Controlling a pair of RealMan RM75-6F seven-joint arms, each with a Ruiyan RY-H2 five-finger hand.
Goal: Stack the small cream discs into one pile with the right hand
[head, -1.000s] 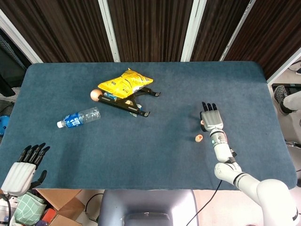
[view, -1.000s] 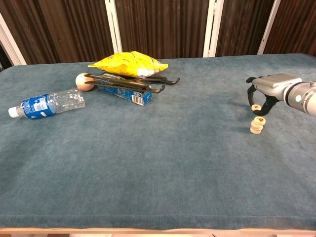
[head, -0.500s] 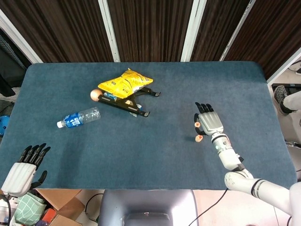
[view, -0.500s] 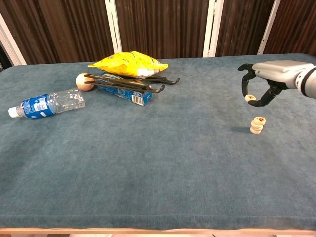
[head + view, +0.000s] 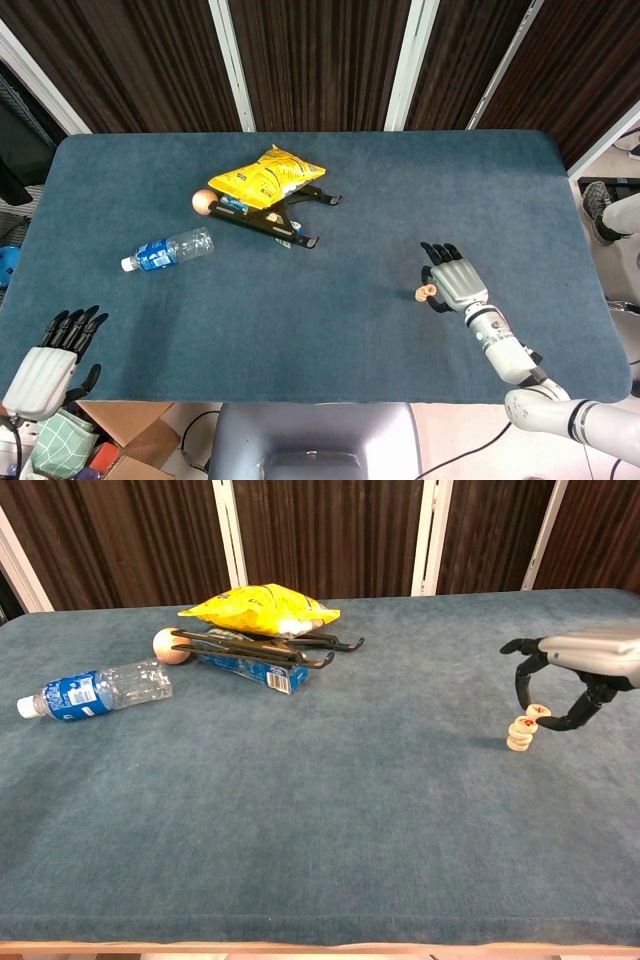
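A short pile of small cream discs (image 5: pixel 518 736) stands on the blue cloth at the right; in the head view the pile (image 5: pixel 423 293) shows just left of my fingers. My right hand (image 5: pixel 585 660) hangs over it, thumb and a finger curved down, pinching one more cream disc (image 5: pixel 538 711) that sits tilted at the pile's top right edge. From above, the right hand (image 5: pixel 458 282) lies palm down beside the pile. My left hand (image 5: pixel 50 358) hangs off the table's near left corner, fingers spread, holding nothing.
A yellow snack bag (image 5: pixel 266 176) lies on a black folding stand (image 5: pixel 285 222) at the back centre, with a wooden ball (image 5: pixel 204 201) at its left end. A plastic water bottle (image 5: pixel 168 250) lies on its side further left.
The right hand lifted a disc from the cloth, carried it up, then came down toward the near edge over the pile. The left hand has not moved.
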